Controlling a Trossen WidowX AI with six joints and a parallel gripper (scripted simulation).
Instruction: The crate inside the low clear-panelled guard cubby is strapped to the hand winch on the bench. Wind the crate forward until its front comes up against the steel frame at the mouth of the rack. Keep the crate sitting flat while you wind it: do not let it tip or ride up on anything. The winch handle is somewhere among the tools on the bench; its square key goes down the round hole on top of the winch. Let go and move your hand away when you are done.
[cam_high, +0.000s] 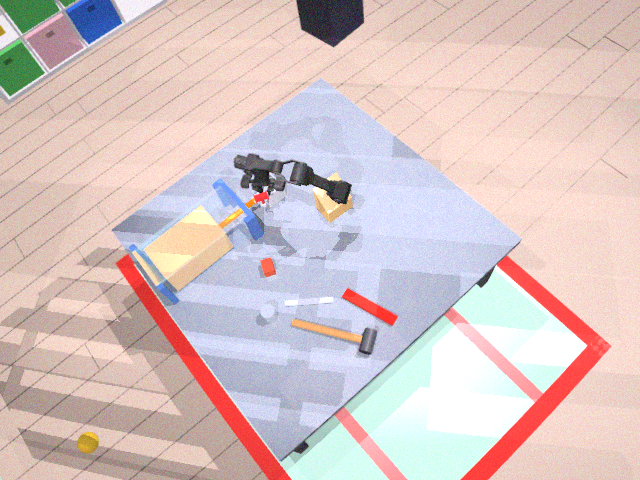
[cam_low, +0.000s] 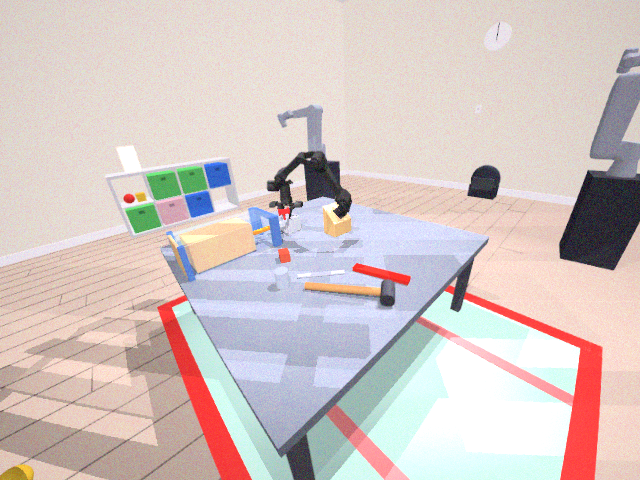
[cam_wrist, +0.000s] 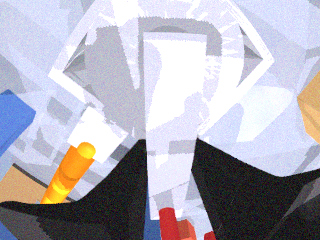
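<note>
The tan crate (cam_high: 193, 237) (cam_low: 222, 245) (cam_wrist: 17, 187) sits flat in the clear cubby, with a gap between its front and the blue mouth frame (cam_high: 253, 224) (cam_low: 276, 231) (cam_wrist: 12, 117). An orange strap (cam_high: 236, 214) (cam_low: 261, 230) (cam_wrist: 66, 172) runs from it through the frame to the white winch (cam_low: 294, 223). My gripper (cam_high: 264, 191) (cam_low: 284, 207) (cam_wrist: 166, 144) is shut on the winch handle, a pale bar (cam_wrist: 175, 90) with red parts (cam_wrist: 169, 224) below the fingers. It is over the winch area. The key and the round hole are hidden, so I cannot tell if they are engaged.
A tan block (cam_high: 330, 207) (cam_low: 337, 226) is under the arm's base. A red cube (cam_high: 267, 267) (cam_low: 284, 255), a clear cylinder (cam_high: 267, 311) (cam_low: 281, 279), a white strip (cam_high: 309, 301) (cam_low: 320, 274), a red bar (cam_high: 369, 306) (cam_low: 381, 273) and a mallet (cam_high: 326, 331) (cam_low: 343, 288) lie farther along the bench.
</note>
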